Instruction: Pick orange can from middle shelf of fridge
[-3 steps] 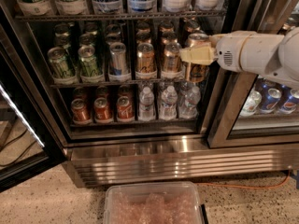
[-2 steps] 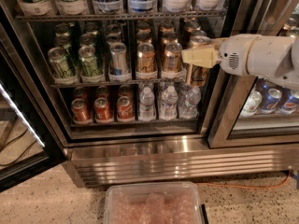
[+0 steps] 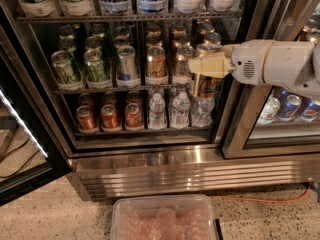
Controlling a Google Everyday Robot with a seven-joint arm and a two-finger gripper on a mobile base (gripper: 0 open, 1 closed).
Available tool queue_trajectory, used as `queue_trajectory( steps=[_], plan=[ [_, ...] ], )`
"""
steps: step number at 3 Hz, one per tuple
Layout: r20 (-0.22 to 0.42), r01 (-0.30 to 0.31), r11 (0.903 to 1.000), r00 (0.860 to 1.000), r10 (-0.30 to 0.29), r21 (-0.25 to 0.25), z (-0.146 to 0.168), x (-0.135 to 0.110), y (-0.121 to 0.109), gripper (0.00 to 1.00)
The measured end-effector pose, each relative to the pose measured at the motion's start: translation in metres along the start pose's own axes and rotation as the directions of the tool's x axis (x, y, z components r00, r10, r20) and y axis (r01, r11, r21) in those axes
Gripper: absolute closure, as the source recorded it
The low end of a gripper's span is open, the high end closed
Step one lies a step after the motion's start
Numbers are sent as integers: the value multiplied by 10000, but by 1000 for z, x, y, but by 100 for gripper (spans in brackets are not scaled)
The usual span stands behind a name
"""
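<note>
The fridge (image 3: 150,169) stands open in front of me. Its middle shelf (image 3: 107,89) holds rows of green cans (image 3: 65,69), silver-blue cans (image 3: 127,64) and orange cans (image 3: 156,64). My gripper (image 3: 207,66) reaches in from the right at the right end of this shelf. Its cream fingers (image 3: 202,65) are closed across an orange can (image 3: 204,86). That can hangs in front of the rack, and its bottom reaches below the shelf's front edge.
Red cans (image 3: 107,116) and water bottles (image 3: 180,109) fill the lower rack. The open glass door (image 3: 30,134) stands at the left. A closed door at the right has cans (image 3: 290,106) behind it. A clear plastic bin (image 3: 165,219) sits on the floor below.
My gripper with the orange can has moved slightly outward from the shelf. Nothing else has moved.
</note>
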State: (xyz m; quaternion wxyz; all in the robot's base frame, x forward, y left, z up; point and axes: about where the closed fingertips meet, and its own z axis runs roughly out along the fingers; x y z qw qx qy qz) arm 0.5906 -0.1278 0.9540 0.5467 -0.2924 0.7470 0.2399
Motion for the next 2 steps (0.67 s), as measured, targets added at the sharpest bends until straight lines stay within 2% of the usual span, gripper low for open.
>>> queue_trajectory(
  steps=[1, 2],
  plan=[
    [-109, -302, 9871, 9995, 289, -1575, 0, 10, 38, 100],
    [-232, -306, 9828, 9994, 268, -1823, 0, 13, 45, 100]
  ],
)
